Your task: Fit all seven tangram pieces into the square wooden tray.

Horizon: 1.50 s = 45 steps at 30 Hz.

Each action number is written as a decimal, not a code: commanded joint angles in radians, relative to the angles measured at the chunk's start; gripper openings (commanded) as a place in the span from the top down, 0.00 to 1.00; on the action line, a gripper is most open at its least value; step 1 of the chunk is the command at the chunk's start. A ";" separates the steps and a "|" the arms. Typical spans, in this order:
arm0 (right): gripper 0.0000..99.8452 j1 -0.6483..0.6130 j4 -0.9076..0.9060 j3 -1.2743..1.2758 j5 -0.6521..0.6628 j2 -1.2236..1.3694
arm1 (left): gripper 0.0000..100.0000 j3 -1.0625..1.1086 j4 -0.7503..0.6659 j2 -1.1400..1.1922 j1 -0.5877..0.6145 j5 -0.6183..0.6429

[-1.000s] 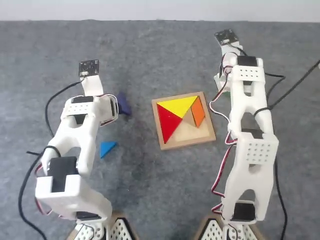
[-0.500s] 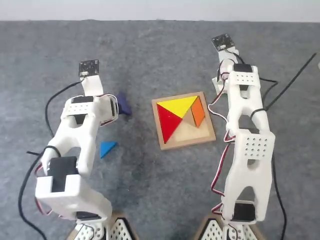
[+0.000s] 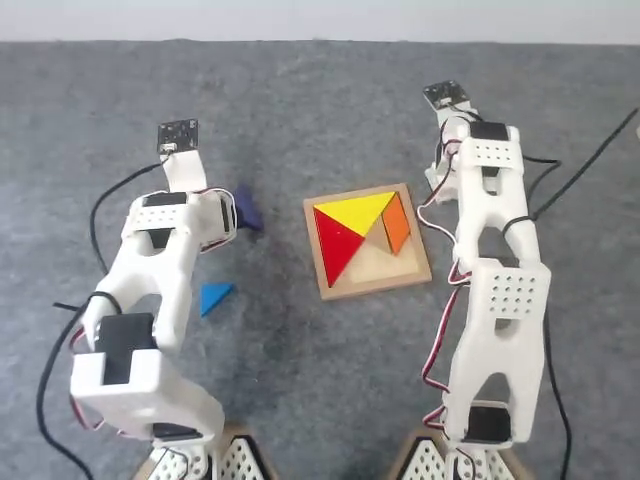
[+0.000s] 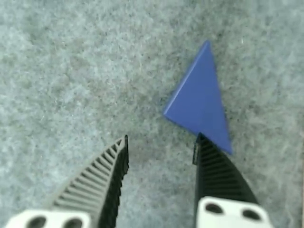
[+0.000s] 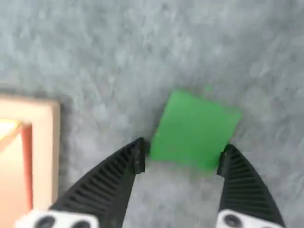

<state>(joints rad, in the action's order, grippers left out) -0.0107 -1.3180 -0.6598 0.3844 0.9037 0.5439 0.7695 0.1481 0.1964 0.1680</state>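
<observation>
The square wooden tray (image 3: 417, 272) lies between the arms and holds a yellow triangle (image 3: 356, 211), a red triangle (image 3: 336, 247) and an orange piece (image 3: 397, 226). A dark blue triangle (image 3: 247, 210) lies left of the tray. In the left wrist view my left gripper (image 4: 161, 137) is open just short of this triangle (image 4: 199, 107), one fingertip at its corner. My right gripper (image 5: 183, 147) is open, its fingers on either side of the near edge of a green square (image 5: 194, 128) on the mat beside the tray's corner (image 5: 28, 109). A light blue triangle (image 3: 215, 296) lies nearer the left arm's base.
Grey felt covers the table. The right arm (image 3: 495, 230) stretches along the tray's right side, and cables trail beside both arms. Bare wood shows in the tray's lower right part (image 3: 385, 262).
The right arm has lowered its gripper to the mat, and its wrist has drawn a little back toward the tray. The left arm and all visible pieces stay where they were.
</observation>
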 commanded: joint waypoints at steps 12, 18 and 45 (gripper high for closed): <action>0.74 0.038 -0.087 -0.203 -0.130 -0.013 | 0.78 -0.002 -0.018 -0.035 0.006 0.006; 0.73 -0.015 0.019 -0.207 -0.252 0.002 | 0.78 -0.002 -0.018 -0.035 0.006 0.006; 0.97 -0.004 -0.073 -0.213 -0.250 0.122 | 0.78 -0.002 -0.018 -0.035 0.006 0.006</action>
<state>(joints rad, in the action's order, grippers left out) -0.0153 -1.3288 -0.8746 0.1404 1.0296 0.5439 0.7695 0.1481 0.1964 0.1680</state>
